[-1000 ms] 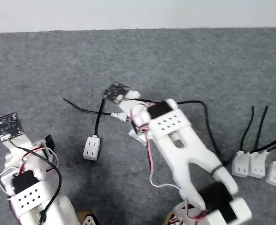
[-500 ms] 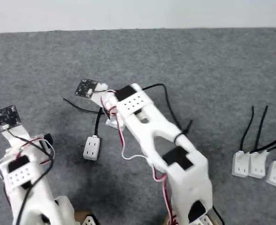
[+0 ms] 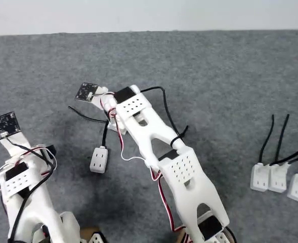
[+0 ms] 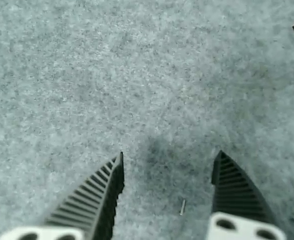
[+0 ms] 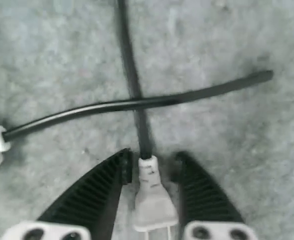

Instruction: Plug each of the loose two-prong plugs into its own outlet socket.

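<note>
Stretching wide, grey carpet (image 3: 229,76), white wall (image 3: 149,15) behind

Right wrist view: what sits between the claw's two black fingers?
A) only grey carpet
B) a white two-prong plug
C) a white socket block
B: the white plug sits between the fingers of the right claw, its black cord leading away.
</note>
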Controlling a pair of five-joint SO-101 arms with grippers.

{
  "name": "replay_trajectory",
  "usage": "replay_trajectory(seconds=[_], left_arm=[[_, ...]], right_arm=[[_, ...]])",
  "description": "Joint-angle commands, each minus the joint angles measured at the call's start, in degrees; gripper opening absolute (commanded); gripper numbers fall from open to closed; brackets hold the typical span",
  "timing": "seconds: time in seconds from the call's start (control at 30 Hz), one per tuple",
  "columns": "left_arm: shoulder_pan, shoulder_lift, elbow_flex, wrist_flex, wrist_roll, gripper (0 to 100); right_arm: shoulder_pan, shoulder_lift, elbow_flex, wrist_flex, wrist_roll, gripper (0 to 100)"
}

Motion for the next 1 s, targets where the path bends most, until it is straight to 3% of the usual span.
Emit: replay_trajectory(seconds=[0.0, 0.2, 0.4, 0.67, 0.97], left_arm=[[-0.35, 0.18, -3.12, -1.41, 0.79, 27], [-0.35, 0.26, -3.12, -1.41, 0.79, 27], [-0.35, 0.26, -3.12, -1.49, 0.79, 27], [-0.18, 0.35, -3.12, -1.49, 0.79, 27], [0.00, 0.35, -3.21, -1.49, 0.79, 27]], right_arm=[[0.92, 0.13, -3.16, 4.35, 0.26, 2.0], [1.98, -2.95, -5.01, 12.18, 0.09, 0.8], [6.37, -10.07, -8.97, 21.14, -7.91, 0.8], [17.27, -18.77, -7.21, 26.24, -14.77, 0.8], [30.90, -20.53, 1.41, 25.80, -15.30, 0.8]])
